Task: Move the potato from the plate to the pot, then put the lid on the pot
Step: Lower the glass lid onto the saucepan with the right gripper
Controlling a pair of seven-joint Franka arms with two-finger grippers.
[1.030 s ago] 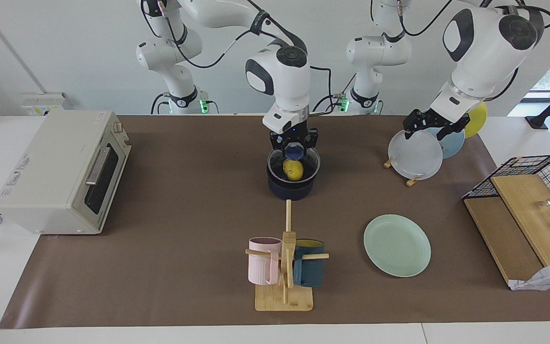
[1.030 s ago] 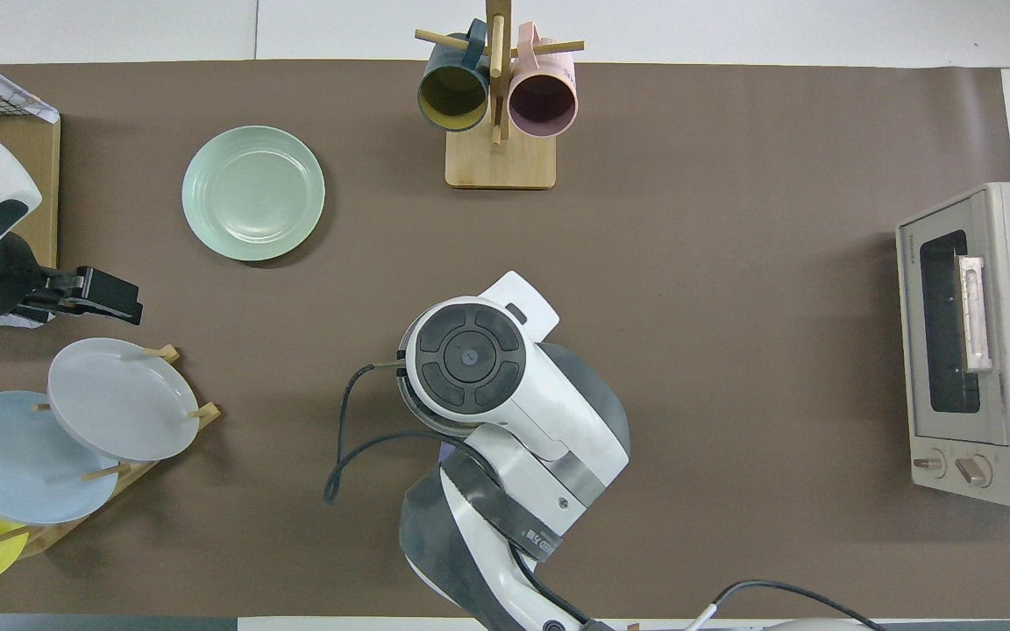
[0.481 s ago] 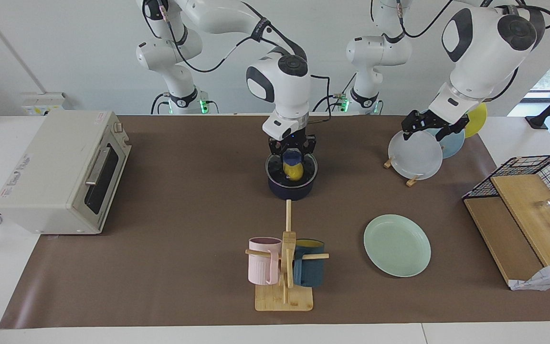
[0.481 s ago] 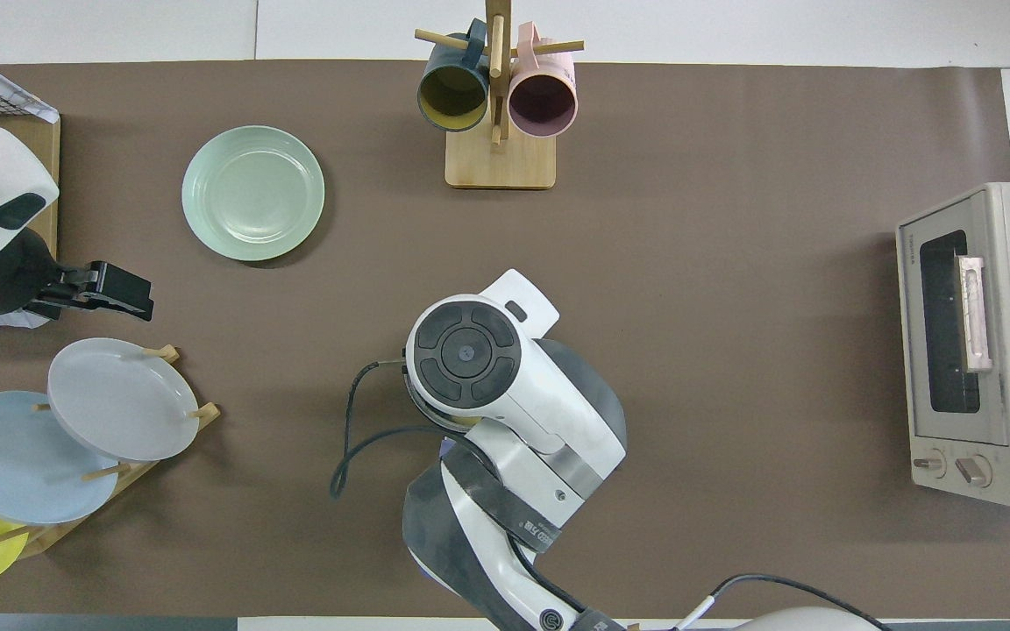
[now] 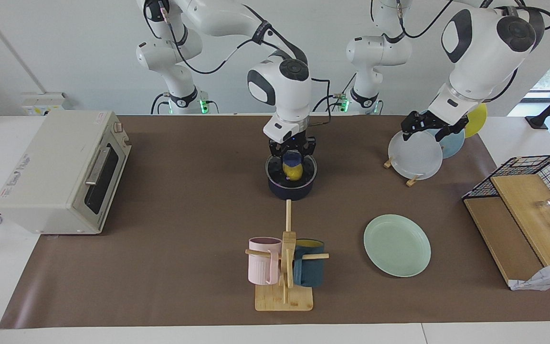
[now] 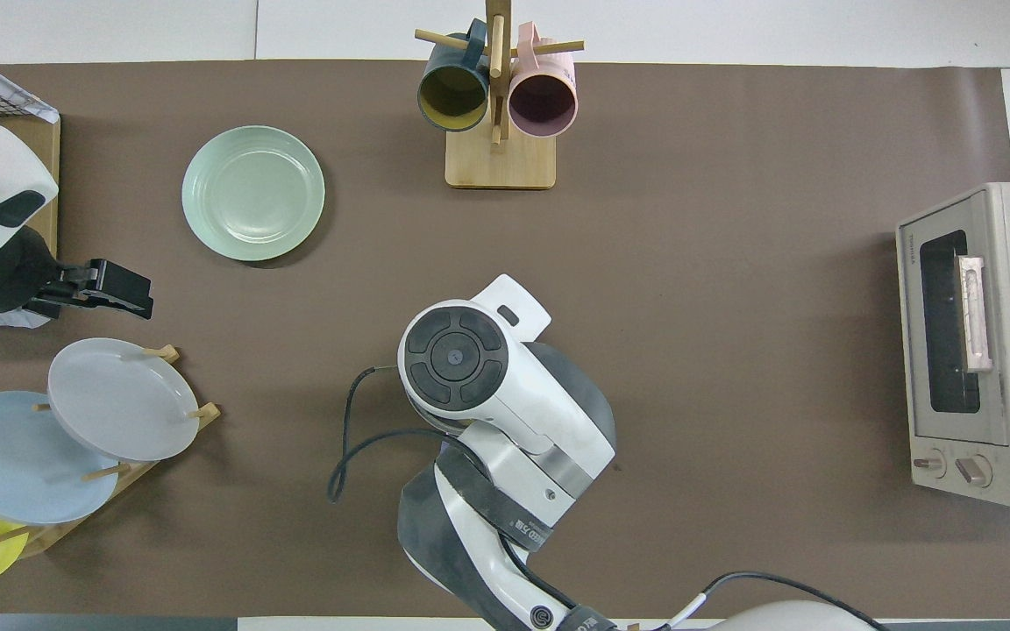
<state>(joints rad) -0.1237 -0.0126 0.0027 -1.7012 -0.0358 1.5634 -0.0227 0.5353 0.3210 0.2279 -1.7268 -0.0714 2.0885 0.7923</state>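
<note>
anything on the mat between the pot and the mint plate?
Nothing: in the facing view, only bare brown mat lies between the pot and the mint plate.

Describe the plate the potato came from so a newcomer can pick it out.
Start at the wooden mug tree at the table edge farthest from the robots. Beside it, toward the left arm's end, the plate lies flat on the mat. It is mint green; the other plates stand in a rack.

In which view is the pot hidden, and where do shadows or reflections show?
Overhead view: the right arm covers the pot almost completely; a soft shadow edges the mint-green plate. Facing view: the pot shows clearly, the potato visible through the glass lid, with no strong glare.
</note>
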